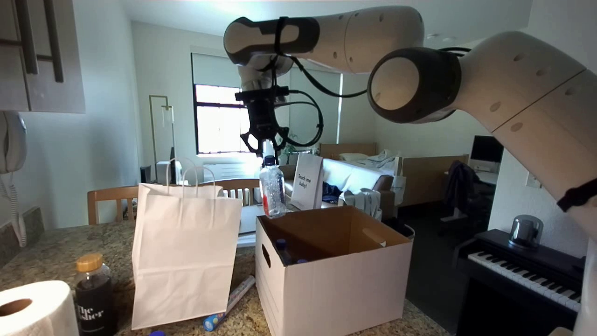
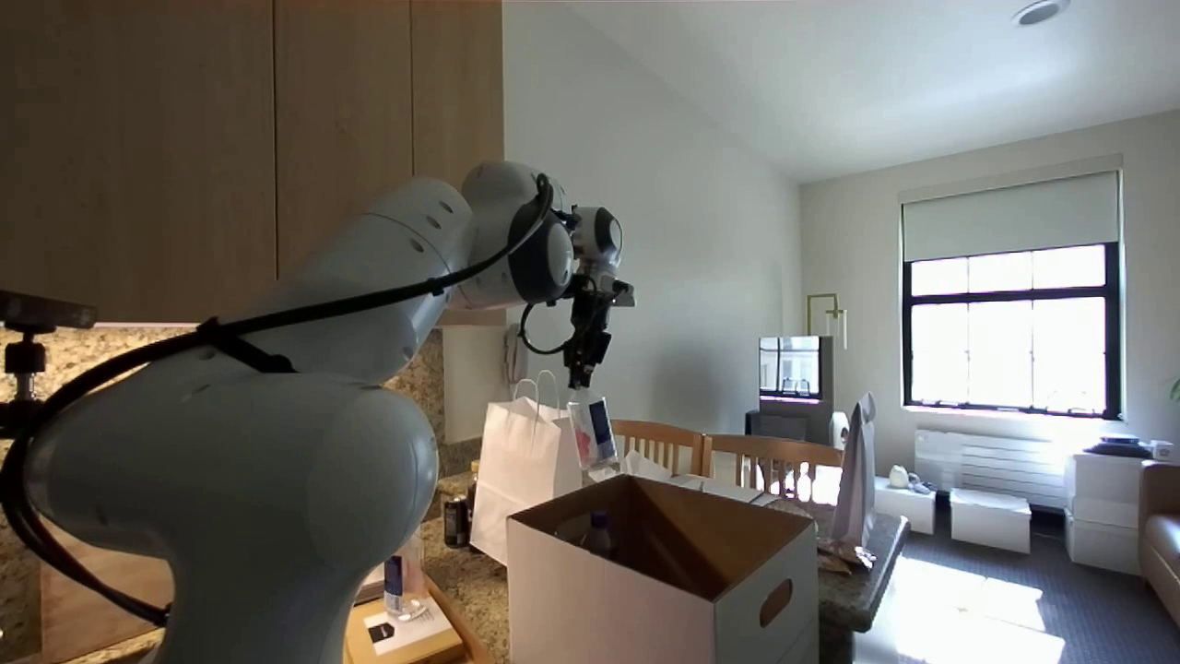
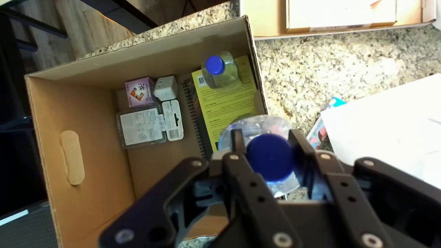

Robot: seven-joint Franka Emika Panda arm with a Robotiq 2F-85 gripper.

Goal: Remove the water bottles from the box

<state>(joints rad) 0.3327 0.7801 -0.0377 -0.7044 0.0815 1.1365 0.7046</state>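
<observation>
In an exterior view, the gripper (image 1: 269,156) suspends a clear water bottle (image 1: 274,189), its jaws clamped on the capped top, at the edge of a large white cardboard box (image 1: 340,294) on a granite counter (image 1: 37,249). Inside the box, a blue-capped bottle (image 1: 281,244) shows, and a second blue top (image 1: 302,261) barely clears the near wall. A white paper bag (image 1: 186,261) stands beside the box, a printed tube (image 1: 231,302) lying between them. At the frame's left are a dark bottle (image 1: 95,303) and a paper roll (image 1: 46,310).

In an exterior view, the suspended bottle tilts slightly. A further water bottle (image 2: 404,586) stands outside the box, on a yellow package (image 2: 433,647), partly hidden by the arm (image 2: 258,480). A black can (image 2: 455,523) stands near the bag.

In the wrist view, the fingers (image 3: 237,141) flank the suspended bottle's blue cap (image 3: 270,158), and the bottle covers a stretch of the box's rim. An upright bottle (image 3: 227,77) occupies a corner of the box, on a spiral-bound notebook (image 3: 224,108) with a yellow page. Also in the box lie a purple carton (image 3: 139,92), a white block (image 3: 166,89) and a clear plastic package (image 3: 141,126) bearing white labels.
</observation>
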